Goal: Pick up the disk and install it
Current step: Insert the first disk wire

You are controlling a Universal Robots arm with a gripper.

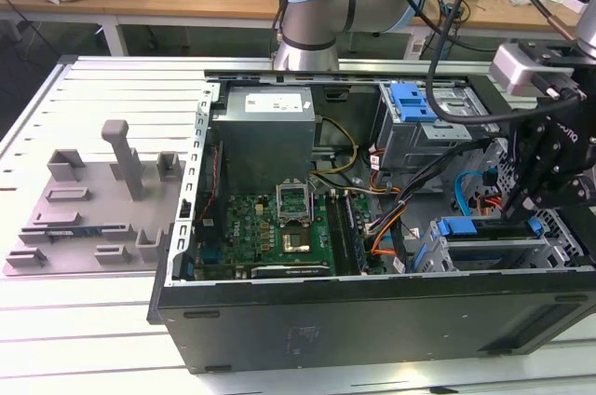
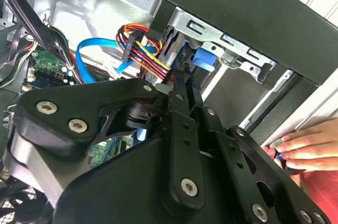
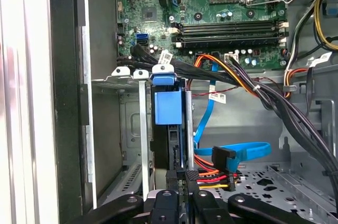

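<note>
In the first wrist view we found the gripper (image 3: 182, 182) closed on the disk (image 3: 168, 129), its two black fingers pinched on the near end of the thin edge-on body. The disk stood on edge and extended level away from the fingertips, so its long axis ran across the gripper's approach, with the blue carrier tab at the far end. It sat inside the drive cage (image 3: 113, 84), between the grey metal rails, at the case corner by the front wall. In the exterior view we located the same gripper (image 1: 535, 195) lowered over the disk (image 1: 484, 237) at the corner of the computer case (image 1: 372, 320) toward that view's right. Beside the disk lay the blue data cable (image 3: 240, 152) and the bundled power leads. Beyond it lay the motherboard (image 3: 222, 2). In the second wrist view a hand (image 2: 309, 147) rested at the outer case edge.
</note>
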